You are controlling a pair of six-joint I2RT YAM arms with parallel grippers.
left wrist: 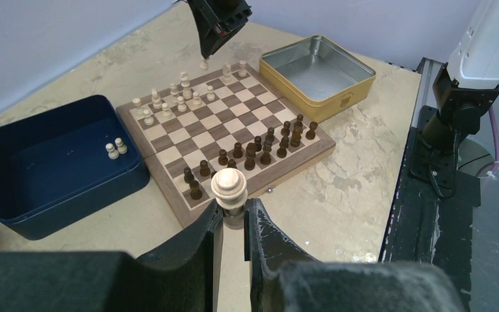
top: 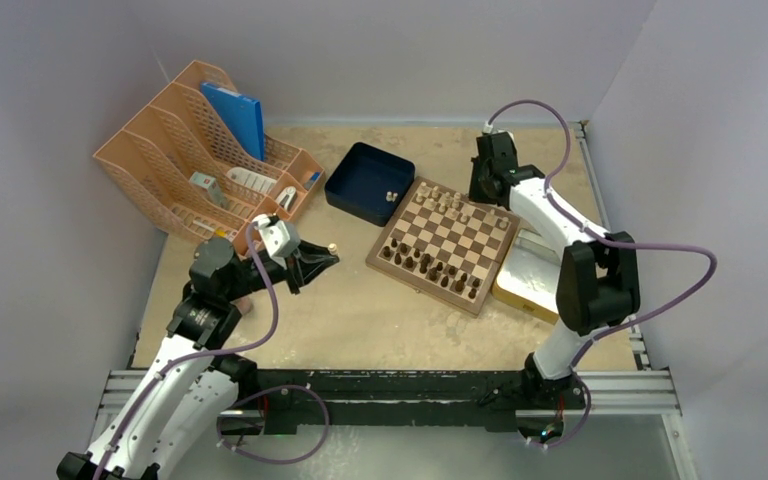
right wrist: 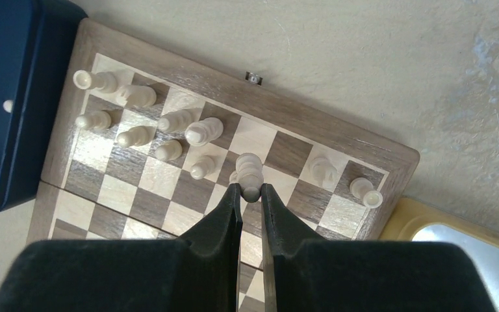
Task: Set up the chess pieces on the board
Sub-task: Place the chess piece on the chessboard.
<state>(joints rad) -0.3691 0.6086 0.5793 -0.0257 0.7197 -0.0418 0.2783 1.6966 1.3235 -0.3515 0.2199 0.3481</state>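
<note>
The board (top: 452,240) lies at mid table with dark pieces (top: 430,268) along its near side and several cream chess pieces (top: 445,203) along its far side. My left gripper (top: 328,255) hovers left of the board, shut on a cream piece (left wrist: 229,188) by its stem, round head up. Over the board's far rows my right gripper (right wrist: 251,190) is shut on the head of a tall cream piece (right wrist: 249,170); I cannot tell whether its base touches the board (right wrist: 136,195). Two more cream pieces (left wrist: 115,149) stand in the blue tray (left wrist: 71,201).
The blue tray (top: 350,165) touches the board's far left side. A shiny metal tray with a yellow rim (top: 525,290) sits at the board's right, under the right arm. An orange file organizer (top: 160,150) stands at the back left.
</note>
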